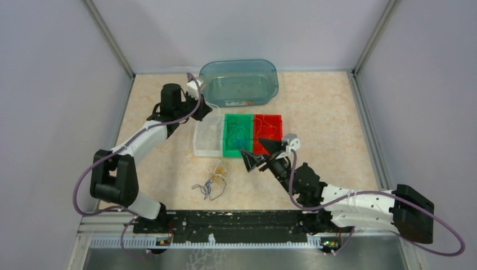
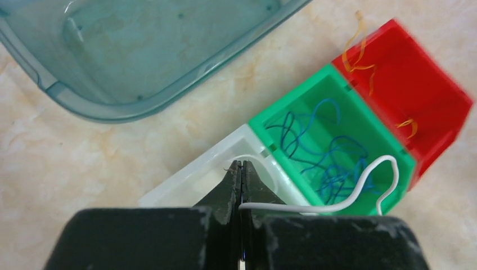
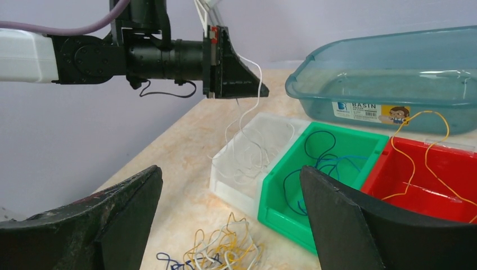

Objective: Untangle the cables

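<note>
Left claw [image 2: 242,166]: jaws pressed together, pinching a white cable [image 2: 360,187] just behind the tips; the strand leaves the claw's right side, arches up and drops again in front of the green bin [image 2: 270,121]; from the right wrist view the same strand hangs from the claw into the white bin [image 3: 233,194], where more white loops lie. The claw is held off the table above the far end of the white bin, just beside the teal basin [image 1: 274,76].

Right claw [image 1: 257,153]: fingers spread wide, holding nothing; it sits high at the near ends of the green and red bins, facing them.

Remaining tangle [image 1: 212,183]: a small knot of yellow, white and dark blue strands on the tabletop, on the near side of the white bin; left of my right claw, apart from it; well apart from my left claw, with the white bin between.

Surroundings: white, green and red bins side by side in a row, touching; the basin beyond them; blue cables [image 2: 315,154] coiled in the green bin; orange-yellow cables [image 3: 413,152] in the red bin [image 3: 427,197], one arching above its rim.

Surface and room: beige marbled tabletop [image 1: 332,129]; pale lilac walls [image 1: 50,84] on three sides; a metal rail [image 1: 242,241] along the near edge, carrying both arm bases.
</note>
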`<state>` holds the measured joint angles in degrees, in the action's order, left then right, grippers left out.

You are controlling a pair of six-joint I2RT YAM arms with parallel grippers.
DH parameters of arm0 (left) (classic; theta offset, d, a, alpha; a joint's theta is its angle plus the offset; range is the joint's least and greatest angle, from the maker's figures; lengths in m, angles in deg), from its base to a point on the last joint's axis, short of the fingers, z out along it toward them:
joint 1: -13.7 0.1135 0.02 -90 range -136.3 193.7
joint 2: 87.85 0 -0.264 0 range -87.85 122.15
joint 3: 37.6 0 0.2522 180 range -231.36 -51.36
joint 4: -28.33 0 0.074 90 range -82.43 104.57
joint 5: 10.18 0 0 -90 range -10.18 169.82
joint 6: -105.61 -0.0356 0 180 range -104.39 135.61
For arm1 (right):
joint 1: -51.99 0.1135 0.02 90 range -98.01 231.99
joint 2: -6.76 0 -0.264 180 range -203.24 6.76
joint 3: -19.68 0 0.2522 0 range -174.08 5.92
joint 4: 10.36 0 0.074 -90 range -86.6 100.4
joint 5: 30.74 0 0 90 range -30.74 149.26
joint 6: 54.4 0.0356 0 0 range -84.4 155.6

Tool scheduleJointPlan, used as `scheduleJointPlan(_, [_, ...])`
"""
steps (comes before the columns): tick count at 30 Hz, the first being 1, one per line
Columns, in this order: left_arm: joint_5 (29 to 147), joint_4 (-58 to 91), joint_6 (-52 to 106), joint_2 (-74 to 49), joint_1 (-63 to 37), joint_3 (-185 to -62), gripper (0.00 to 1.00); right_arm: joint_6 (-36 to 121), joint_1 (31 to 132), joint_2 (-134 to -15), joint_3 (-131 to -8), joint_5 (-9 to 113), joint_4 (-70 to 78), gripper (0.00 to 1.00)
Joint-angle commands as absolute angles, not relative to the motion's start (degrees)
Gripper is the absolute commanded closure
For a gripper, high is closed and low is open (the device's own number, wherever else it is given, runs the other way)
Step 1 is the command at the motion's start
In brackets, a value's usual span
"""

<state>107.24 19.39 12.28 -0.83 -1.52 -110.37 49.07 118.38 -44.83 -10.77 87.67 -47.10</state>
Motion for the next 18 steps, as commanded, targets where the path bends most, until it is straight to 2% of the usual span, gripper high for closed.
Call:
scheduleJointPlan(1, [100.26, 9.83, 1.4, 1.37, -1.33, -112.91, 0.99, 48.42, 118.89, -45.46, -14.14, 86.97, -48.45, 0.07])
scheduleJointPlan(3, [97.61, 6.6, -1.21, 2.29, -1.33, -114.69, 0.98, 48.51, 118.9, -45.82, -14.36, 86.8, -48.52, 0.07])
scheduleJointPlan(13, [91.74, 3.74, -6.3, -0.85, -1.41, -114.59, 0.53, 49.31, 118.96, -46.68, -14.98, 85.93, -48.51, 0.07])
scheduleJointPlan(15, [92.11, 3.21, -6.77, -1.8, -1.37, -114.56, 0.47, 49.47, 118.88, -46.68, -15.0, 85.81, -48.22, 0.07])
scheduleJointPlan(18, [92.58, 2.55, -6.86, -3.63, -1.35, -115.21, 0.43, 49.66, 118.88, -46.67, -15.07, 85.8, -48.03, 0.07])
